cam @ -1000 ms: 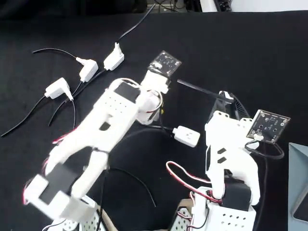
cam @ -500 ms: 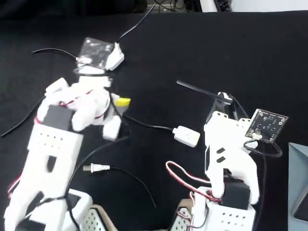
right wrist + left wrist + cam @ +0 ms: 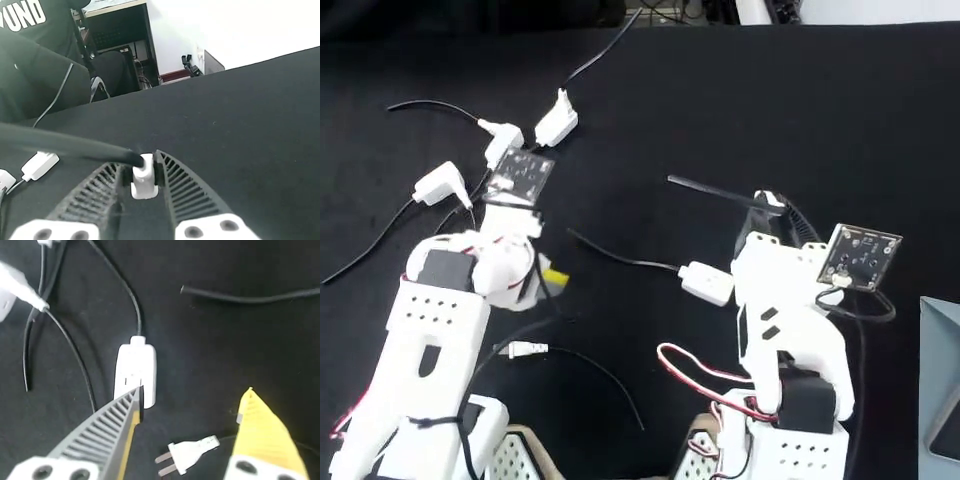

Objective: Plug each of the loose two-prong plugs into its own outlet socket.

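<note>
A white outlet socket (image 3: 706,282) (image 3: 136,374) lies mid-table on a black cable. A loose white two-prong plug (image 3: 527,349) (image 3: 187,455) lies near the front, left of the socket. My left gripper (image 3: 542,282) (image 3: 192,392) hangs open over the black table between the two, holding nothing; its grey fingertip overlaps another white socket in the left wrist view. My right gripper (image 3: 767,205) (image 3: 144,167) is shut on a white plug (image 3: 144,181), right of the socket. That plug's stiff black cable (image 3: 710,190) sticks out to the left.
Three more white sockets (image 3: 557,122) (image 3: 502,143) (image 3: 438,183) with black cables lie at the back left. A black cable (image 3: 605,375) curls along the front. A grey box (image 3: 940,380) stands at the right edge.
My left arm swung from the table's middle to the left and drew back toward its base, uncovering the loose plug at the front. My right arm shifted slightly left with its plug.
</note>
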